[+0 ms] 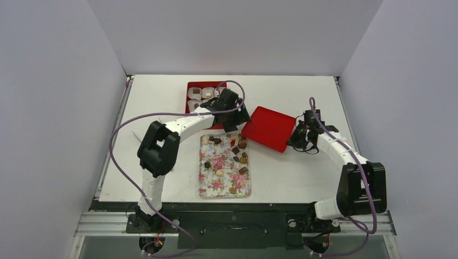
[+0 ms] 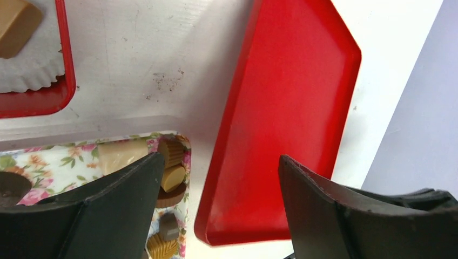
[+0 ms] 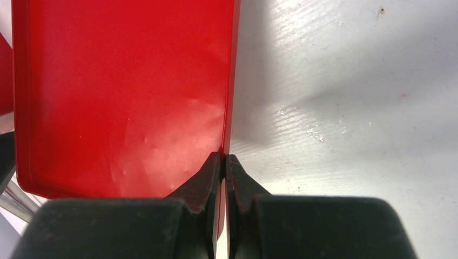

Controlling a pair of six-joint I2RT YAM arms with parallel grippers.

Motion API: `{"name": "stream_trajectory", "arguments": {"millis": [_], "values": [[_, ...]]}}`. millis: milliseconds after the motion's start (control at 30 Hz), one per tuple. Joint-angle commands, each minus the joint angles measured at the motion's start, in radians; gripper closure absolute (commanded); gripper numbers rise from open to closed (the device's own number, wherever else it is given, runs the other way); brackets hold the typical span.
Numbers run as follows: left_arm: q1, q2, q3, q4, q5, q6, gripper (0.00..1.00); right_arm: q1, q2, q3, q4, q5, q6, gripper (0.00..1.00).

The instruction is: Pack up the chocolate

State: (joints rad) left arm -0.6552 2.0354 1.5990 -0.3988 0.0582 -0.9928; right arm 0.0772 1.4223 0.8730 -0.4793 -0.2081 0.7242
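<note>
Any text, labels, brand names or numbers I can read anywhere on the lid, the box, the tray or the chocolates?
None: no words, numbers or logos can be read in any view.
The red lid, red box and chocolates show no print.
The floral tray bears only a flower pattern.

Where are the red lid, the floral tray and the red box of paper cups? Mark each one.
red lid (image 1: pixel 268 128), top external view, middle of its flat face.
floral tray (image 1: pixel 211 186), top external view, bare patch near its lower left corner.
red box (image 1: pixel 188 98), top external view, its left wall.
</note>
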Motion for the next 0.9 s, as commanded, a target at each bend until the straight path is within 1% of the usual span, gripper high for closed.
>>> {"name": "stream_trajectory", "arguments": {"millis": [0, 200, 333, 367, 400, 433, 467, 500, 667, 700, 733, 767, 800, 833, 867], "values": [[-0.001, 0.046, 0.016, 0.100, 0.063, -0.054, 0.28, -0.018, -0.064, -0.027, 0.047, -0.023, -0.025, 1.00], [-0.011, 0.078, 0.006, 0.177, 0.137, -0.096, 0.39, -0.029, -0.076, -0.058, 0.056, -0.028, -0.034, 1.00], [-0.019, 0.085, 0.015, 0.204, 0.170, -0.108, 0.55, -0.028, -0.075, -0.061, 0.056, -0.021, -0.037, 1.00], [-0.020, 0.086, 0.014, 0.210, 0.174, -0.109, 0.60, -0.028, -0.075, -0.062, 0.056, -0.017, -0.037, 1.00], [-0.022, 0.085, 0.013, 0.215, 0.185, -0.109, 0.63, -0.028, -0.075, -0.062, 0.056, -0.015, -0.037, 1.00], [-0.025, 0.084, 0.009, 0.224, 0.190, -0.108, 0.70, -0.028, -0.073, -0.061, 0.056, -0.011, -0.037, 1.00], [-0.026, 0.080, 0.007, 0.229, 0.199, -0.105, 0.73, -0.029, -0.073, -0.059, 0.056, -0.004, -0.037, 1.00], [-0.029, 0.077, 0.001, 0.238, 0.203, -0.103, 0.78, -0.029, -0.072, -0.058, 0.055, 0.001, -0.038, 1.00], [-0.040, 0.033, -0.014, 0.262, 0.227, -0.056, 0.91, -0.026, -0.067, -0.043, 0.033, 0.033, -0.043, 1.00], [-0.041, 0.018, -0.019, 0.272, 0.229, -0.045, 0.95, -0.025, -0.069, -0.038, 0.029, 0.037, -0.043, 1.00], [-0.042, 0.011, -0.023, 0.282, 0.231, -0.039, 0.99, -0.024, -0.069, -0.029, 0.019, 0.042, -0.044, 0.97], [-0.044, -0.006, -0.030, 0.288, 0.233, -0.026, 1.00, -0.024, -0.073, -0.022, 0.014, 0.044, -0.044, 0.85], [-0.045, -0.016, -0.035, 0.296, 0.232, -0.017, 1.00, -0.024, -0.075, -0.009, 0.003, 0.048, -0.044, 0.79], [-0.048, -0.037, -0.043, 0.302, 0.226, 0.002, 1.00, -0.023, -0.083, -0.001, -0.003, 0.050, -0.043, 0.68], [-0.049, -0.049, -0.050, 0.317, 0.223, 0.012, 1.00, -0.022, -0.088, 0.015, -0.019, 0.053, -0.039, 0.64]]}}
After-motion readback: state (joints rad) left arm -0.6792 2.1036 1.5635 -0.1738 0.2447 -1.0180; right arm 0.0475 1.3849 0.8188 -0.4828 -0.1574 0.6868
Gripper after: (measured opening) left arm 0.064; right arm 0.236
